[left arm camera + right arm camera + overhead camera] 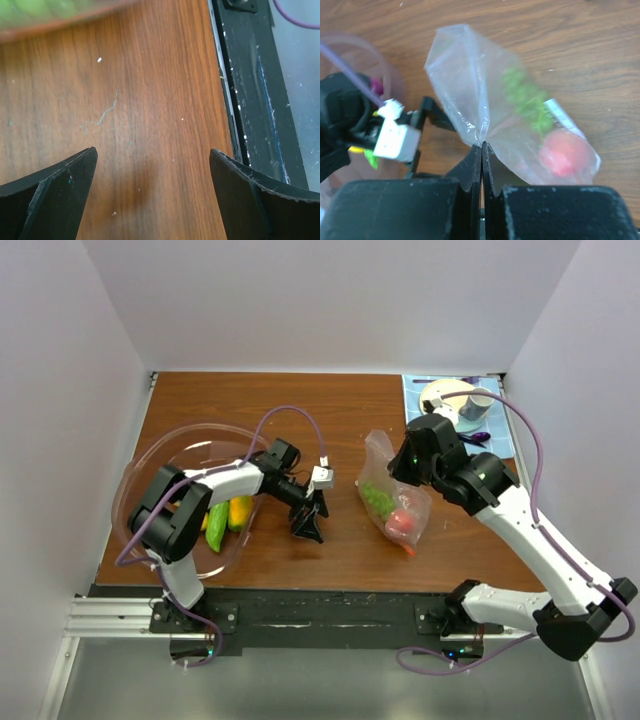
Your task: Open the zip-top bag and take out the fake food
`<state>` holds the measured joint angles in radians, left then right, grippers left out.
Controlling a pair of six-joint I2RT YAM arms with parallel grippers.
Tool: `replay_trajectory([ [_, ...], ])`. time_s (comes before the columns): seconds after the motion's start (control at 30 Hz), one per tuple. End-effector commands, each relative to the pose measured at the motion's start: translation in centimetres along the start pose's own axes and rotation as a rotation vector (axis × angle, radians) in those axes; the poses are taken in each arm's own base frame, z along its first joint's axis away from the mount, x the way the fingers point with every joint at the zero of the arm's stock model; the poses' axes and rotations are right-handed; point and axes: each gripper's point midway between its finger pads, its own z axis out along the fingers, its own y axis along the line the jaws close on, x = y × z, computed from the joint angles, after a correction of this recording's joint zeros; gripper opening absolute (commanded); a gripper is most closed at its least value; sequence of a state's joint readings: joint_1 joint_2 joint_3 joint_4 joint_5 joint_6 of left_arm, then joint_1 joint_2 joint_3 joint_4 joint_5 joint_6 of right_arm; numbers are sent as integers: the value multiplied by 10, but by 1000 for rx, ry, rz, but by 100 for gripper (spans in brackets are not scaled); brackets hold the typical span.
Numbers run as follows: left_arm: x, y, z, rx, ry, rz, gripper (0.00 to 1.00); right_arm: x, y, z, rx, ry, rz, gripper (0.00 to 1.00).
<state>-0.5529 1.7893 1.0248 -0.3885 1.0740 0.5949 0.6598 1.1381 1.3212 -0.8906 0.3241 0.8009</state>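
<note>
Wood-grain surface (330, 410) between white walls (330, 300), from above: the bag (395, 502) lies right of centre, a green piece (377, 499) and a red one (402, 524) inside, its upper end under the right hand (404, 464). Yellow and green food (228, 513) already sits in the bowl (135, 490) at left. The left hand (308, 522) hangs between bowl and bag.

Left wrist view: that hand gapes wide over bare wood, holding nothing, likely free to take a bag edge.

Right wrist view: the right hand is clamped on a fold of clear film at lower centre, the bag running up and right from it, seemingly pinned for opening.
</note>
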Motion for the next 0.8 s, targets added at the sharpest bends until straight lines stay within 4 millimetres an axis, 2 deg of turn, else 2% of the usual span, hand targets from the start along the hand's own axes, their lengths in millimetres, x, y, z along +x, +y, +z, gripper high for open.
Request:
replay_trajectory([
  [0.0, -13, 0, -2, -14, -25, 63, 100, -8, 20, -14, -57, -3, -31, 0],
  [0.03, -14, 0, -1, -12, -24, 64, 100, -5, 27, -15, -85, 24, -31, 0],
  [0.07, -14, -1, 0, -7, -24, 64, 100, -6, 44, -24, -143, 33, -35, 0],
  [0.17, -13, -2, 4, -2, -15, 63, 100, -19, 51, -31, -129, -17, -55, 0],
  [0.23, -12, -3, 6, 5, -14, 57, 100, -20, 48, -28, -103, -18, -73, 0],
  [0.3, -11, -3, 5, 1, -17, 56, 100, -38, 57, -47, -140, -66, -67, 0],
  [0.33, -11, -3, 5, -2, -18, 58, 100, -42, 57, -50, -139, -97, -70, 0],
  [0.4, -10, -3, 6, -5, -21, 57, 100, -25, 52, -36, -131, -69, -91, 0],
  [0.43, -9, -3, 7, -2, -21, 53, 100, -23, 54, -27, -85, -46, -103, 0],
  [0.5, -9, -3, 7, 0, -20, 48, 100, -31, 57, -36, -71, -54, -114, 0],
  [0.57, -10, -4, 6, -2, -23, 54, 100, -22, 68, -36, -160, -61, -126, 0],
  [0.6, -11, -2, 6, -7, -23, 58, 100, -23, 58, -37, -106, -53, -142, 0],
  [0.63, -11, -2, 6, -11, -19, 59, 100, -39, 52, -44, -49, -105, -137, 0],
  [0.67, -13, -2, 5, -15, -20, 64, 100, -30, 48, -41, -46, -75, -143, 0],
  [0.7, -12, -1, 5, -18, -18, 66, 100, -23, 59, -33, -102, -62, -173, 0],
  [0.77, -15, 1, 6, -28, -27, 75, 100, -35, 45, -38, -18, -106, -152, 0],
])
